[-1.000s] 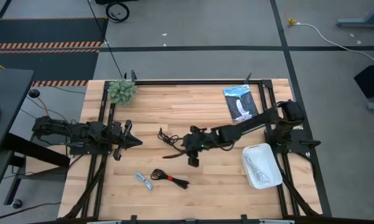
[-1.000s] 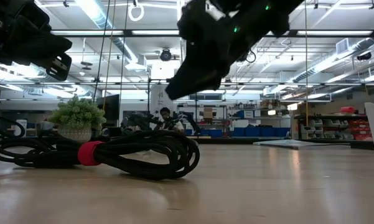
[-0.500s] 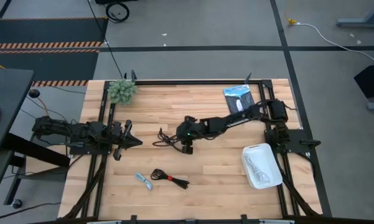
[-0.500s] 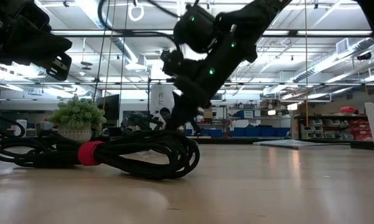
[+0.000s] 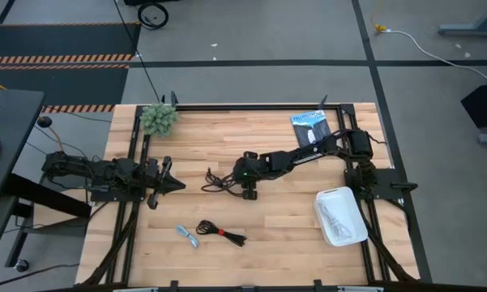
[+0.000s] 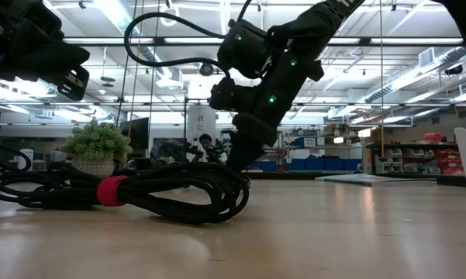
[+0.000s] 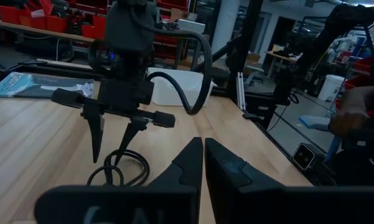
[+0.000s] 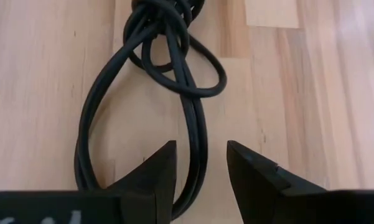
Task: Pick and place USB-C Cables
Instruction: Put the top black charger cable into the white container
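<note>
A plain black USB-C cable [image 5: 216, 183] lies in loose loops on the wooden table's middle. My right gripper [image 5: 237, 184] points down over it, open, one finger on each side of two cable strands [image 8: 196, 140], apart from them. The left wrist view shows the gripper [image 7: 110, 153] above the loops [image 7: 121, 173]. The black cable with a red band [image 5: 221, 233] and the pale blue cable [image 5: 188, 236] lie nearer the front edge. A white-grey cable [image 5: 334, 216] lies in the white tray [image 5: 356, 235]. My left gripper [image 5: 178, 185] is shut and empty at the table's left.
A dark blue printed packet [image 5: 312, 132] lies at the far right. A small potted plant [image 5: 158, 118] stands at the far left corner. In the low view the red-banded cable [image 6: 139, 192] fills the foreground in front of my right gripper [image 6: 236, 164].
My right gripper has gone toward the table's left and far side, from beside the black cable to over it, and has come down until its fingers straddle the cable's strands. The cable's near loop has shifted toward the table's far left.
</note>
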Robot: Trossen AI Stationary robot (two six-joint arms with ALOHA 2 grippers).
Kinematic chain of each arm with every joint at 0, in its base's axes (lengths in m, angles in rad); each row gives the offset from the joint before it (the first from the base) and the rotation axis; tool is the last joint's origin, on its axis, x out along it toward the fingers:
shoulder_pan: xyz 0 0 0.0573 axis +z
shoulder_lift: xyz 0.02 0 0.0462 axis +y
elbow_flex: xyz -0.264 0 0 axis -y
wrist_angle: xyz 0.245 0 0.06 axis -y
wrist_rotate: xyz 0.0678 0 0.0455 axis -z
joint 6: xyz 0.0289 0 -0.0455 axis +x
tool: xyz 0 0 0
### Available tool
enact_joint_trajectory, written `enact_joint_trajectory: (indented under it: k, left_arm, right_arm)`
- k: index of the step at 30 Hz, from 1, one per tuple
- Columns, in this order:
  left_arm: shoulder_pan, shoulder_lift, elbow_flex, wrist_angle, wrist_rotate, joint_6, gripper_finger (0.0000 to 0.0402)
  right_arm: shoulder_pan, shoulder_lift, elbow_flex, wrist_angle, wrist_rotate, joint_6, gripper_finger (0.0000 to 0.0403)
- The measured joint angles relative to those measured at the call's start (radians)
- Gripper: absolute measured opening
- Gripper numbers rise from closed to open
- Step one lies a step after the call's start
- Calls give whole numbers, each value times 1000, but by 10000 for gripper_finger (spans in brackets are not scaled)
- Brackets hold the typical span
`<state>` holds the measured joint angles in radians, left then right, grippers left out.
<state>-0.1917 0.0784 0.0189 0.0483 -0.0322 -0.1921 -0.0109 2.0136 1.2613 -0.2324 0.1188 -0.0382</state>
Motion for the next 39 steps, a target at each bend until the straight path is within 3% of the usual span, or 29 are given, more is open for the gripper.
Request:
enact_joint_trajectory:
  k: [6, 15, 24, 32, 39]
  left_arm:
    - [0, 0, 0, 0, 0, 0, 25]
    - [0, 0, 0, 0, 0, 0, 25]
    - [0, 0, 0, 0, 0, 0, 25]
    - [0, 0, 0, 0, 0, 0, 25]
    - [0, 0, 0, 0, 0, 0, 25]
  right_arm:
    - [0, 0, 0, -46, 19, 1, 117]
    - [6, -1, 0, -56, 48, 1, 15]
    - [37, -61, -1, -154, 47, 61, 23]
    - [115, -246, -1, -330, 83, 187, 17]
    - [250, -410, -1, -549, 171, 402, 19]
